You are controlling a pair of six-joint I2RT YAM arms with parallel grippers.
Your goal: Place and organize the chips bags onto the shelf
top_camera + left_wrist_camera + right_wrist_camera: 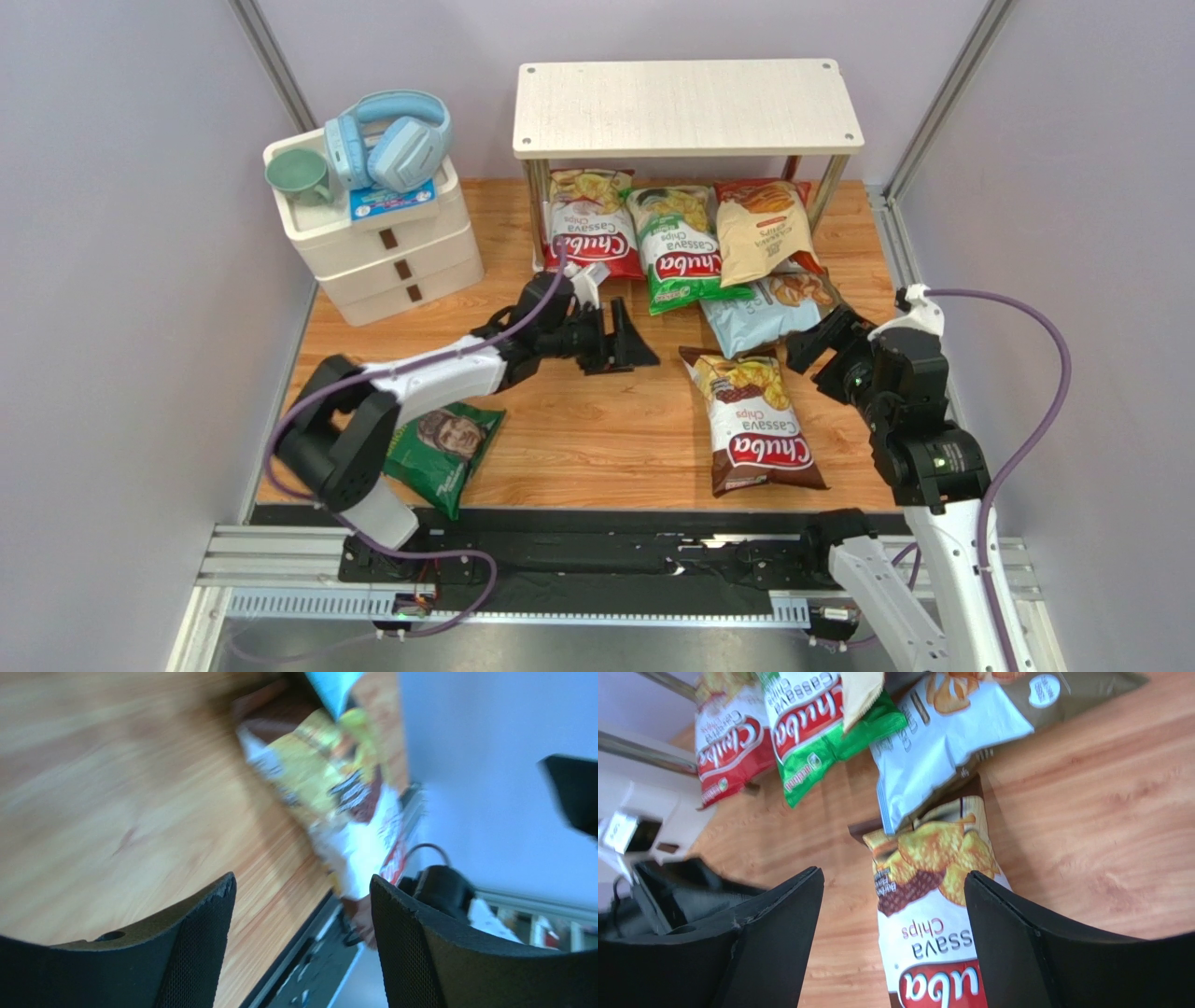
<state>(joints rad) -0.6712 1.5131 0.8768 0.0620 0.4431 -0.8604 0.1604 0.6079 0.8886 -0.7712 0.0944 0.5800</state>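
Left claw [627, 340] and right claw [825, 353] both gape wide and empty. The right should straddle the brown bag [753, 420], lower centre, gripping its top seam.

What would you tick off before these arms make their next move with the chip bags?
1. Left gripper open and empty: ok.
2. Right gripper open and empty: ok.
3. Brown bag lying flat on the table: ok.
4. Brown bag free of neighbours: not ok; light blue bag overlaps its end.
5. Room on top of the shelf: ok.
6. Dark green bag clear of left arm: cannot tell.
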